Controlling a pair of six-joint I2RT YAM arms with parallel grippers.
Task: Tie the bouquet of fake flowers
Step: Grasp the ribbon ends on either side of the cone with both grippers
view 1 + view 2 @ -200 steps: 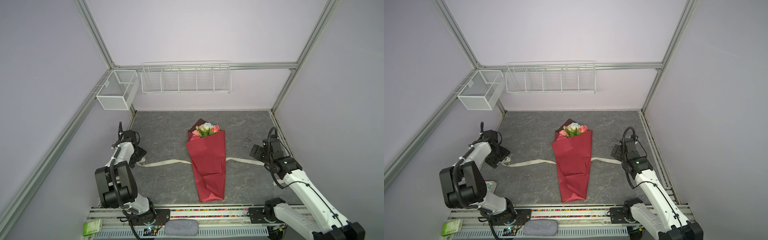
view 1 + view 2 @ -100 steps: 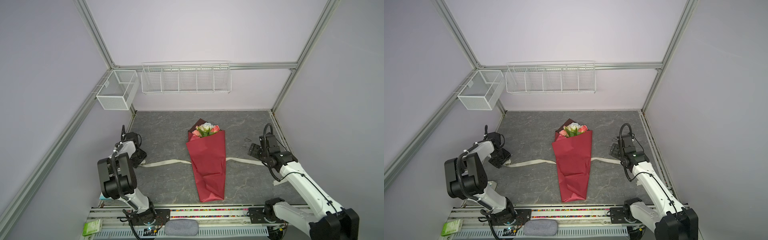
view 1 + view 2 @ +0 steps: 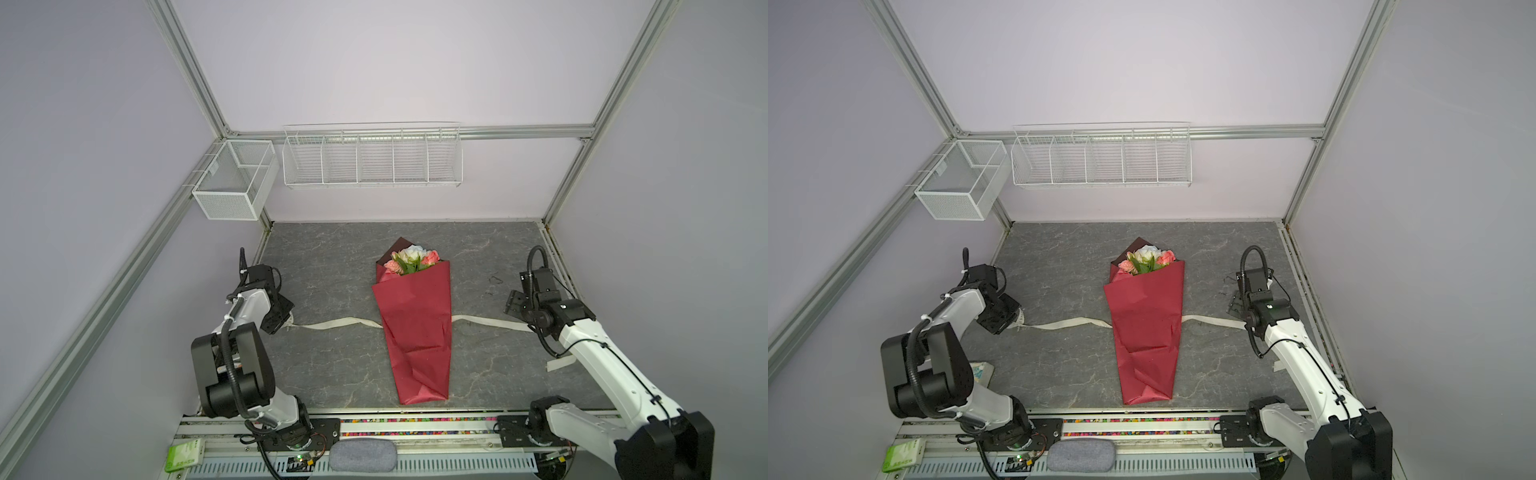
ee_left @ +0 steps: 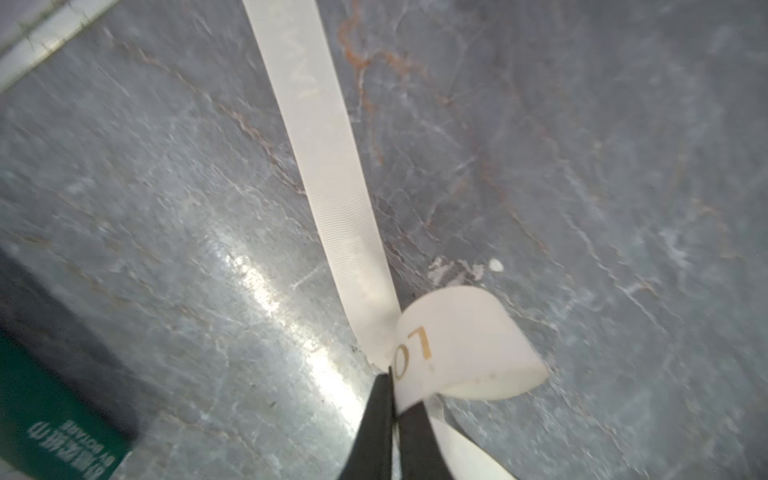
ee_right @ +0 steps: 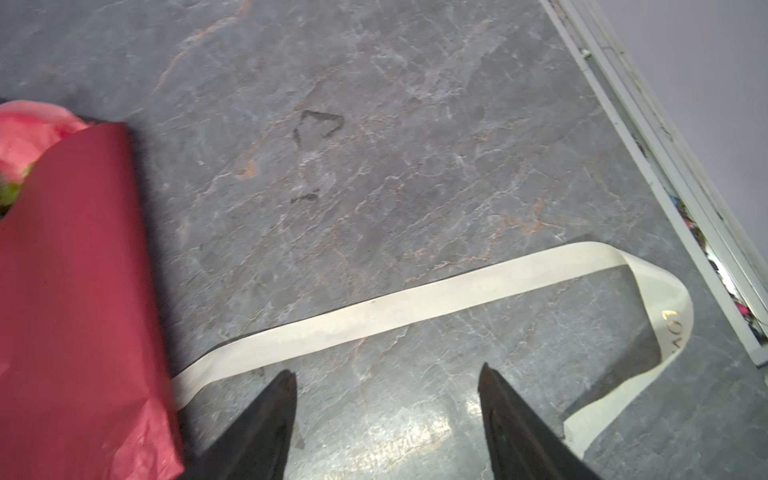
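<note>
Here the left pincer is clenched on the cream ribbon near its curled end, jaws pressed together. The right pincer stands wide apart, grasping nothing, its tips just short of the ribbon's other stretch. The bouquet of fake flowers lies mid-way on the tabletop, across the ribbon, blooms toward the back wall.

A cream ribbon (gold lettering on it) lies across the grey marbled tabletop. A long wire rack hangs on the back wall, a mesh basket just beside it
</note>
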